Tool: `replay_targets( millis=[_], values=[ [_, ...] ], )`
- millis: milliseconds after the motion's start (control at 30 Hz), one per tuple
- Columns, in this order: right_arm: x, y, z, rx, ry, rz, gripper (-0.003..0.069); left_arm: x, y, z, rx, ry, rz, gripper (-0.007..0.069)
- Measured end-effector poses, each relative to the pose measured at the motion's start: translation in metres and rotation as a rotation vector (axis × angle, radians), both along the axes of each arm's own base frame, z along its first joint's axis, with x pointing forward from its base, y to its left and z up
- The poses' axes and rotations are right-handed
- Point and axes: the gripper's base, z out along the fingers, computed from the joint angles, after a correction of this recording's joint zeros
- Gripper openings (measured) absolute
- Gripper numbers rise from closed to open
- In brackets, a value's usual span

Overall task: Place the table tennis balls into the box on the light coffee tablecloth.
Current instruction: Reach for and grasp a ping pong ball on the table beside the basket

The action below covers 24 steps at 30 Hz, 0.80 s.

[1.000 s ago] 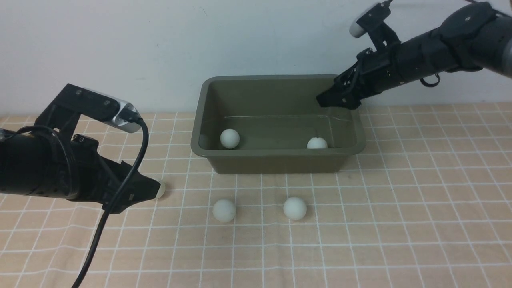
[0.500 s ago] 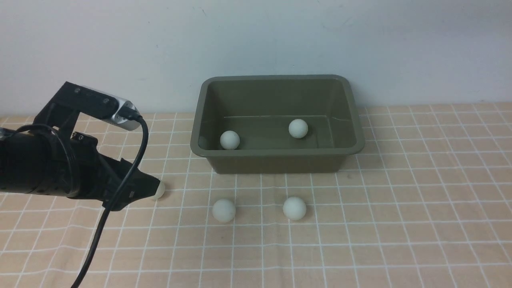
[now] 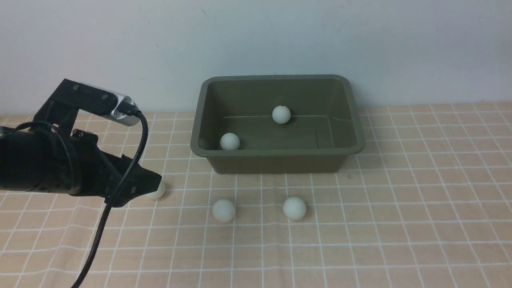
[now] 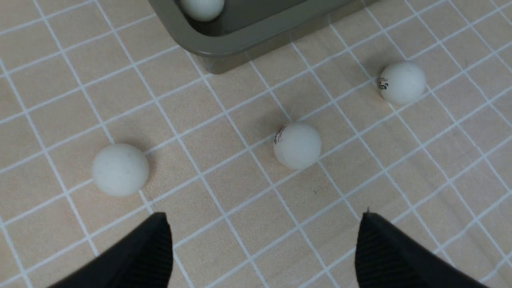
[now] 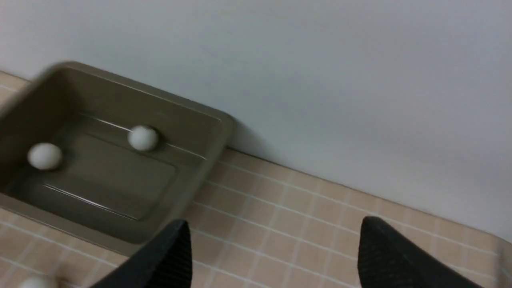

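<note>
The olive-green box [image 3: 276, 163] stands at the back of the light coffee tablecloth [image 3: 400, 200]. Two table tennis balls lie inside it, one at the front left [image 3: 230, 141] and one by the back wall [image 3: 281, 114]. Two more rest on the cloth in front of the box [image 3: 223, 210] [image 3: 295, 208]. A further ball [image 3: 158, 192] is half hidden behind my left gripper [image 3: 154, 185]. In the left wrist view my left gripper [image 4: 264, 224] is open and empty, short of these balls [image 4: 120, 169] [image 4: 297, 145] [image 4: 402, 83]. My right gripper [image 5: 272, 228] is open and empty, off to the box's [image 5: 168, 108] right side.
A plain white wall rises just behind the box. The left arm's black cable [image 3: 120, 188] hangs down to the cloth's front edge. My right arm is outside the front view.
My right arm has pulled back out of the front view. The ball at the box's front right has rolled to the back middle. My left gripper has edged slightly toward the leftmost ball.
</note>
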Motion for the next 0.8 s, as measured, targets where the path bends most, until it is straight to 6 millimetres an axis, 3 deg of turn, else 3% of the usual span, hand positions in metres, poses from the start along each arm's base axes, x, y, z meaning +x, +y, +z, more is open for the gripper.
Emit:
replay_targets(
  millis=[67, 300, 500, 800],
  values=[
    [-0.022, -0.004, -0.009, -0.043, 0.001, -0.040, 0.0505, 0.001, 0.001, 0.000, 0.003, -0.009, 0.008, 0.0552],
    [-0.056, 0.000, -0.044, -0.022, 0.040, -0.032, 0.0501, 0.022, 0.003, -0.008, 0.005, 0.014, 0.055, 0.0552],
    [-0.065, 0.001, -0.067, -0.002, 0.074, -0.029, 0.0499, 0.064, 0.003, -0.041, 0.077, 0.225, -0.050, 0.0552],
    [-0.063, 0.006, -0.066, 0.050, 0.047, 0.005, 0.0498, 0.124, 0.009, -0.050, 0.152, 0.331, -0.024, 0.0552]
  ],
)
